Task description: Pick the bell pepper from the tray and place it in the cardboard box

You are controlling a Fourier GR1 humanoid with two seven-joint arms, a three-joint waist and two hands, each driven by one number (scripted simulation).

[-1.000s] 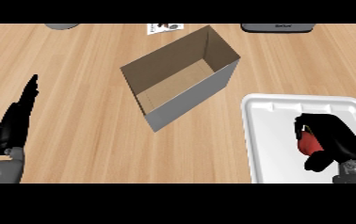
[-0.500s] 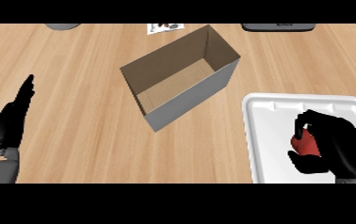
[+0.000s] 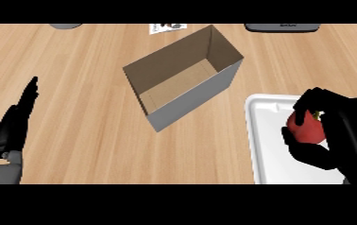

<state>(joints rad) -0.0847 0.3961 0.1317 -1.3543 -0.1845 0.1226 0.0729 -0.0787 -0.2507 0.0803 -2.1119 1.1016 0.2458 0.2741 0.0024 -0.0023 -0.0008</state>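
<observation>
**Pepper in hand over the tray, box still waiting**

Since the earlier frames my right hand (image 3: 327, 129) has shifted: a second ago it lay low on the tray with the pepper mostly hidden beneath it, and now it sits higher in the view with more of the red fruit showing between thumb and fingers. The bell pepper (image 3: 307, 127) is wrapped by that hand, thumb below and fingers curled over the top, a bit of green stem just visible. It shows above the white tray (image 3: 268, 125); I judge it is being lifted, though I cannot tell for sure whether it has cleared the tray floor.

So the grasp looks done, as I read it. What is left is the carry across to the left and the release into the cardboard box (image 3: 185, 80), which stands open-topped on the wooden counter (image 3: 90, 68), close to the tray's far left corner and turned at an angle. Nothing is inside it that I can see.

My left hand (image 3: 17, 120) rests at the left edge, fingers straight and together, pointing up the view; it has drifted a little since the earliest frame but takes no part.

The box itself has not moved. Along the far edge I see a dark object (image 3: 282, 27), a grey round thing (image 3: 66, 26) and a small printed card (image 3: 167, 27), all unchanged.
</observation>
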